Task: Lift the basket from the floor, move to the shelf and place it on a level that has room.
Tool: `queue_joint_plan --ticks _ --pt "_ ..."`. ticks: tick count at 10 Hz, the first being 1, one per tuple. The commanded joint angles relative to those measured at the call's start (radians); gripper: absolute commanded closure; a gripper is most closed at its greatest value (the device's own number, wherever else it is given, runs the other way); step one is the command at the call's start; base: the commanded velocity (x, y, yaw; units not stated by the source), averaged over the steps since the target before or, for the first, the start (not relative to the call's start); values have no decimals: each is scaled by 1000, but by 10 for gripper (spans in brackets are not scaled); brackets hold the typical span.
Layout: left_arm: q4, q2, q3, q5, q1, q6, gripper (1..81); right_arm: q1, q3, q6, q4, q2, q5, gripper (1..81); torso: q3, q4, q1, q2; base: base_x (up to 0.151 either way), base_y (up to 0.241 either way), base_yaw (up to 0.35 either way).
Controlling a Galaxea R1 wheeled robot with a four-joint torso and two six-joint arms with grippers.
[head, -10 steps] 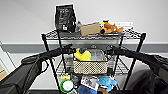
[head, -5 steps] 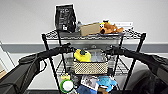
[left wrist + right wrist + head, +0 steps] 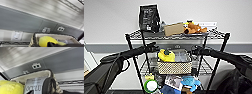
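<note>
The beige woven basket stands on the second-highest level of the black wire shelf. A yellow soft toy and a grey box lie inside it. My left gripper is at the basket's left end, just above its rim, and is shut. My right gripper is at the right end, level with the rim. The left wrist view shows the basket's dark rim and the yellow toy close up. The right wrist view shows the basket's lining and the printed box.
On the top tier stand a black bag, a cardboard box and an orange plush toy. The tier below the basket holds a green-and-white object, a booklet and a blue plush. A wall with sockets lies right behind.
</note>
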Motion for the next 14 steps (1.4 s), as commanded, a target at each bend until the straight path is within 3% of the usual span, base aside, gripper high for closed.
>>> queue_joint_plan --ticks 1,4,9,12,13,14 --pt "-2 -102 136 -6 -181 -2 811 178 157 7 6 -89 11 10 0 0 0 0 0 0 0" --pt "-2 -199 248 -7 -175 -6 811 173 323 7 7 -212 28 10 0 0 0 0 0 0 0" --pt "-5 -250 313 -6 -163 -7 811 161 385 10 10 -268 31 10 0 0 0 0 0 0 0" --pt "-2 -380 525 -9 -130 -44 811 121 553 25 16 -405 62 10 0 0 0 0 0 0 0" --pt "-5 -399 546 -15 -116 -45 10 118 576 28 16 -430 63 10 0 0 0 0 0 0 0" --pt "-6 -414 561 -15 -113 -45 10 118 601 34 18 -451 63 10 0 0 0 0 0 0 0"
